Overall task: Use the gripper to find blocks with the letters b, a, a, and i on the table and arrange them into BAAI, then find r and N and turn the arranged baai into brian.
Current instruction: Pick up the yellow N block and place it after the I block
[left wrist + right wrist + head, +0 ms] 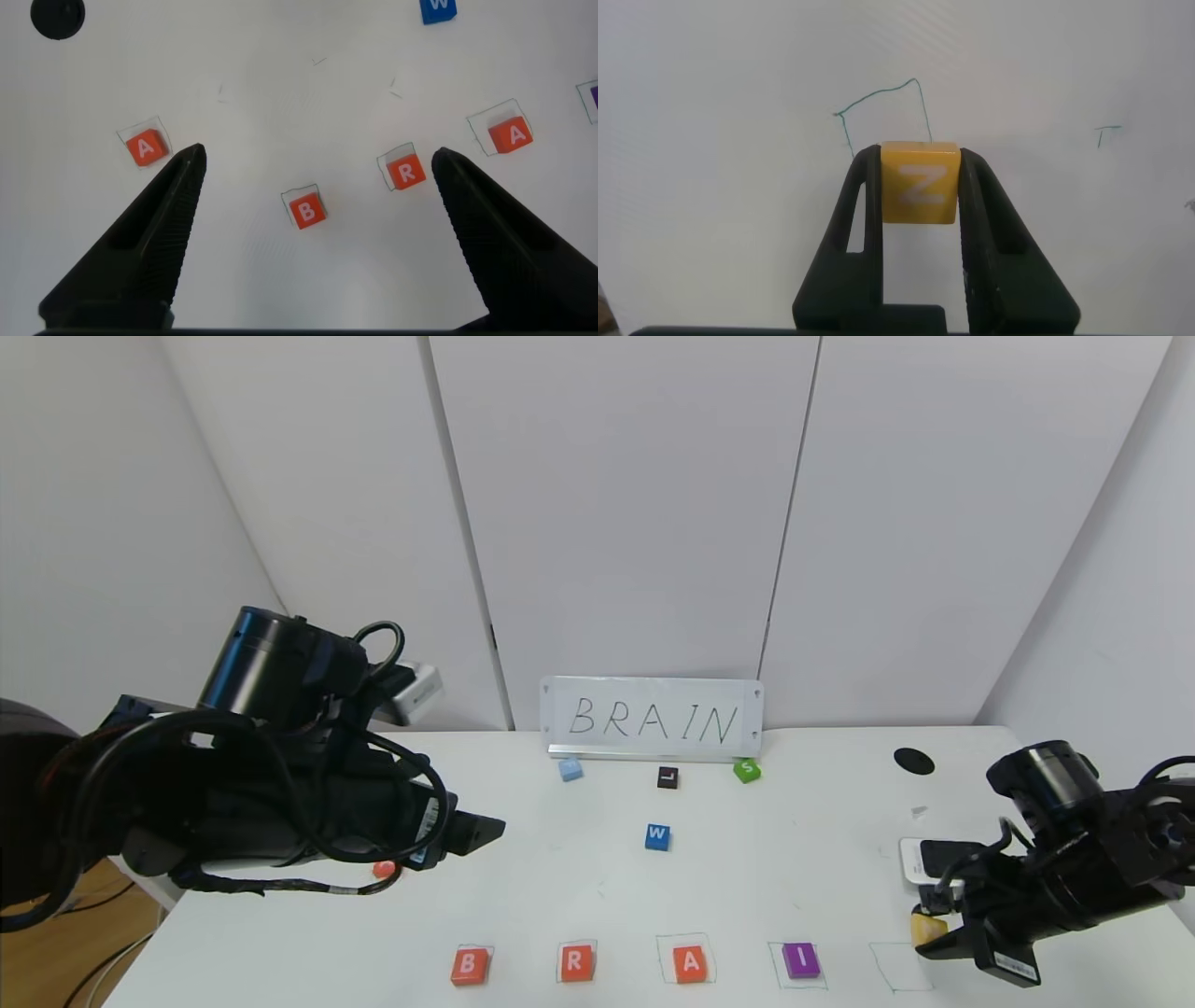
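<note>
Your right gripper [920, 187] is squeezing the little square yellow N [918, 183] between its black fingers, near the smooth white table's [803, 868] front right corner. Flat square blocks [690, 961] and the r [576, 962] are sitting along the front edge. Your left gripper [313, 168] is hanging wide open above them.

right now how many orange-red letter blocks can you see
4: B, R and A in the front row, plus a second A off to the row's left, mostly hidden behind the left arm in the head view.
</note>
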{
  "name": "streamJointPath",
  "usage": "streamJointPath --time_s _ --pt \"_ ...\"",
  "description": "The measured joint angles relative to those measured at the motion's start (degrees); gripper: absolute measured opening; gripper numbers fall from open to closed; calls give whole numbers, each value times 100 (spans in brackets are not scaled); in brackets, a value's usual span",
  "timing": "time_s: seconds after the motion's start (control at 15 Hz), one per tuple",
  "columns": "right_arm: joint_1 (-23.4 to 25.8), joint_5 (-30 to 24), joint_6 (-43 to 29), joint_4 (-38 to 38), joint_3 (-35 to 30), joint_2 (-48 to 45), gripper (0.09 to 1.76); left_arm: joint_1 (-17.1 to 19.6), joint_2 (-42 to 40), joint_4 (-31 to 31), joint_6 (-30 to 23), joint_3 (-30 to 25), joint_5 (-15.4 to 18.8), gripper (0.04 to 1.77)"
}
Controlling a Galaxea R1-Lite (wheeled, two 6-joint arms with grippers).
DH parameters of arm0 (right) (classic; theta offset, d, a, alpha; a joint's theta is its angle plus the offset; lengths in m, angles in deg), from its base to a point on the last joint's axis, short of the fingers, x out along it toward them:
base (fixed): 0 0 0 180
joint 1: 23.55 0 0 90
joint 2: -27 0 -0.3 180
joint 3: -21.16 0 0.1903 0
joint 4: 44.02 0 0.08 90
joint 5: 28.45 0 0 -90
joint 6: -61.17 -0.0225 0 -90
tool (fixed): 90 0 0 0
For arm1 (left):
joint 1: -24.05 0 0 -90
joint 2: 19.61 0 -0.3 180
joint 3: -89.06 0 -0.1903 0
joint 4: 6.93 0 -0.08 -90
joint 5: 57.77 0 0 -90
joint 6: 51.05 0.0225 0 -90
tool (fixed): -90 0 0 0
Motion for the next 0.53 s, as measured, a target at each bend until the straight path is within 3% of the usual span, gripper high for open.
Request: streamJointPath --time_s 0.53 --pt "85 -22 892 -27 41 414 53 -199 -119 145 163 -196 -176 172"
